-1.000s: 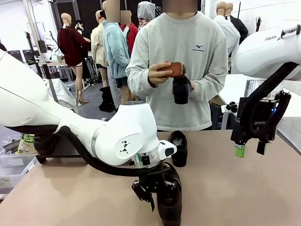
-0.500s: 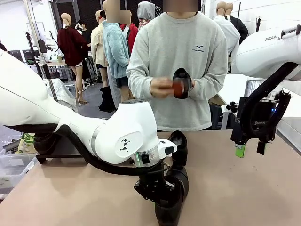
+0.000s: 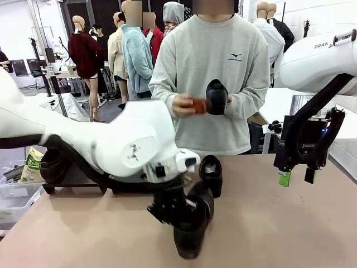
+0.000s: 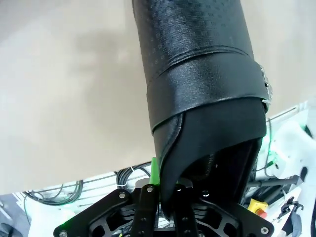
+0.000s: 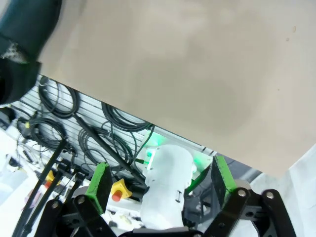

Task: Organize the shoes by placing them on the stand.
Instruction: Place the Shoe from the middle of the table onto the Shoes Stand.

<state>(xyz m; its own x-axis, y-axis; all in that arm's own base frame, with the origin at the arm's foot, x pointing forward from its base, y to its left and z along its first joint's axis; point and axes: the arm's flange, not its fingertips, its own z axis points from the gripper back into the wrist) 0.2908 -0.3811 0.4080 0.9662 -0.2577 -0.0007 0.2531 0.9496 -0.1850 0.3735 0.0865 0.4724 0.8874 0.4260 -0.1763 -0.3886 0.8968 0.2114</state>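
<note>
My left gripper (image 3: 167,215) is shut on the heel rim of a black glossy shoe (image 3: 192,229), which hangs tilted just above the table's near edge. In the left wrist view this shoe (image 4: 197,74) runs away from my gripper (image 4: 165,200), whose fingers pinch its collar beside a green pad (image 4: 154,170). A second black shoe (image 3: 211,174) lies on the table behind it. The person across the table holds another black shoe (image 3: 216,96) and a small brown object (image 3: 198,105). My right gripper (image 3: 295,177) hangs open above the right side of the table, its pads (image 5: 100,185) wide apart around nothing.
A low black stand (image 3: 78,180) sits at the table's left edge, largely hidden by my left arm. The tan table (image 3: 279,223) is bare on the right. A dark blurred shoe (image 5: 19,29) fills the right wrist view's top left corner.
My left gripper has shut on the near shoe, tipped it up and carried it slightly left. The person has turned the shoe in their hands. The right arm stayed still.
</note>
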